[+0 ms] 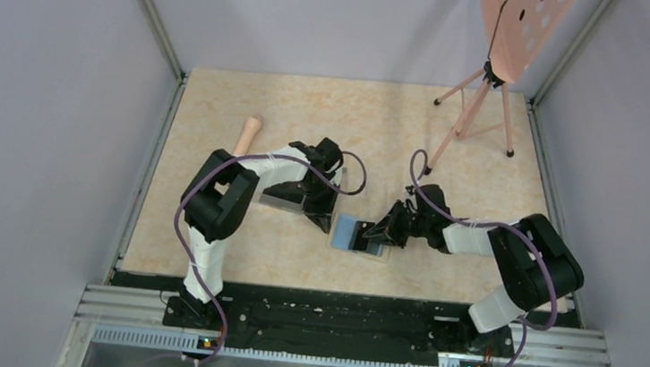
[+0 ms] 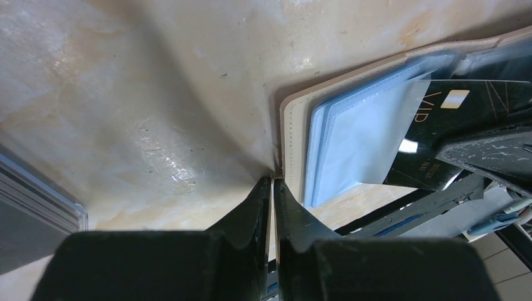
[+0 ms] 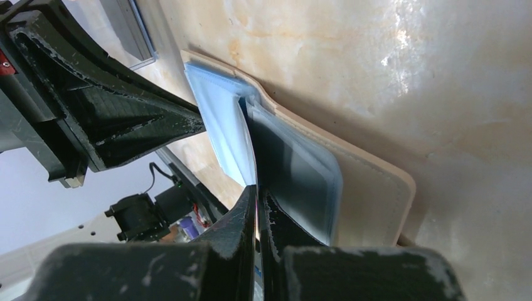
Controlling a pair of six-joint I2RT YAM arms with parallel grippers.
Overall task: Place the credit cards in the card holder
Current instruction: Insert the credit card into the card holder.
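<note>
a robotics lab test cell: two robot arms (image 1: 221,196) trailing purple cables (image 1: 179,223), bolted to a black base plate (image 1: 336,315) on aluminium rails (image 1: 112,305) at the edge of a marble-patterned tabletop (image 1: 373,116). plain grey walls (image 1: 40,120) on metal framing (image 1: 153,14) box it in, with a pink tripod (image 1: 481,109) carrying a perforated board (image 1: 521,23).

Beige marbled surface (image 1: 382,117). Card holder (image 1: 348,232) open at centre, clear box (image 1: 277,200) just left. Pink tripod (image 1: 491,74) standing far right.
</note>
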